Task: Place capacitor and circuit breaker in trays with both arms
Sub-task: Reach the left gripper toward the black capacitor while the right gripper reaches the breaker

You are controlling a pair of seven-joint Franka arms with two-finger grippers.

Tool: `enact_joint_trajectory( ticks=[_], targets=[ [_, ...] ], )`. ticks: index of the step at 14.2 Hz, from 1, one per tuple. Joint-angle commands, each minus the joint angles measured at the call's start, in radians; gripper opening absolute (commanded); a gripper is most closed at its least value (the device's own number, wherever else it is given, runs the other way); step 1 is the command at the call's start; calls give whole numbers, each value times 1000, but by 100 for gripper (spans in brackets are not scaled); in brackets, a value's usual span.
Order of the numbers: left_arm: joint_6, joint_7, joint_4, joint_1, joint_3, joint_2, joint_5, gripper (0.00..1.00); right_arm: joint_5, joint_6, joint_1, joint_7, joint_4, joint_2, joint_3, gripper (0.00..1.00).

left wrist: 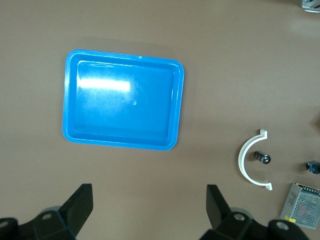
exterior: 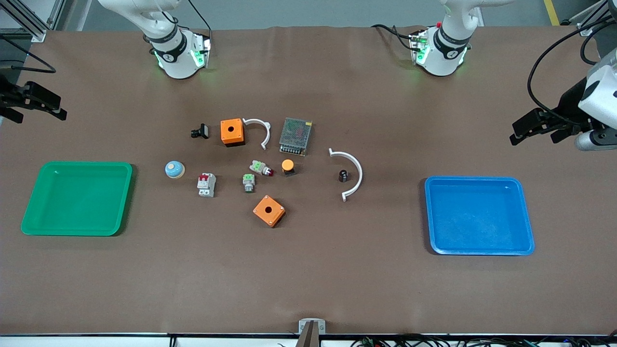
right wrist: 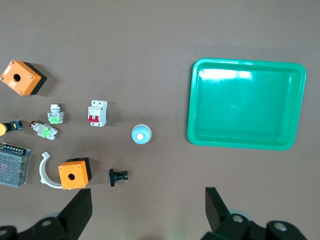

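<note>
The capacitor (exterior: 343, 176), a tiny black cylinder, lies on the brown table inside a white plastic arc (exterior: 355, 173). It also shows in the left wrist view (left wrist: 261, 157). The circuit breaker (exterior: 206, 185), white-grey with red toggles, lies between a blue-white dome (exterior: 174, 169) and the green push-buttons; the right wrist view shows it too (right wrist: 97, 113). My left gripper (exterior: 537, 132) hangs open and empty over the left arm's end of the table (left wrist: 148, 200). My right gripper (exterior: 38, 108) hangs open and empty over the right arm's end (right wrist: 148, 200).
An empty green tray (exterior: 77, 164) lies at the right arm's end and an empty blue tray (exterior: 472, 179) at the left arm's end. In the middle lie two orange boxes (exterior: 232, 131) (exterior: 269, 210), a metal power supply (exterior: 295, 136), a black clip (exterior: 200, 131), an orange-capped button (exterior: 288, 166) and a second arc (exterior: 258, 127).
</note>
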Motion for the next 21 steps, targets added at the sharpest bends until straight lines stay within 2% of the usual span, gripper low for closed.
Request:
enact_joint_trajectory(
  ticks=[1,8,11,13,15,17,19,21],
  targets=[
    [-2,-7,-11,2,-3,-16,5,100,17,0,-8,-3,-21,-24,1,100],
    [-16,-19,-8,-9,-6,17,10,100,15,0,-8,-3,-20,-24,1,100],
    [-21,-58,-13,-46,-43,57,9,100,14,-4,-8,-5,-10,-24,1,100],
    [-21,-191,-13,-82,-89,105,7,100,8,-1,-6,-5,9,-19,2,100],
    [-12,-311,-8,-136,-106,155,9,100,5,2,-14,0,14,22,1,100],
    [14,-365,-7,-188,-106,200,9,100,3,9,-17,-9,17,103,1,100],
    [59,-465,-7,-240,-106,256,9,100,3,61,-18,-12,17,125,-1,100],
    [119,-549,-7,-292,-106,318,12,100,-5,86,-18,-11,22,189,-1,100]
  ],
)
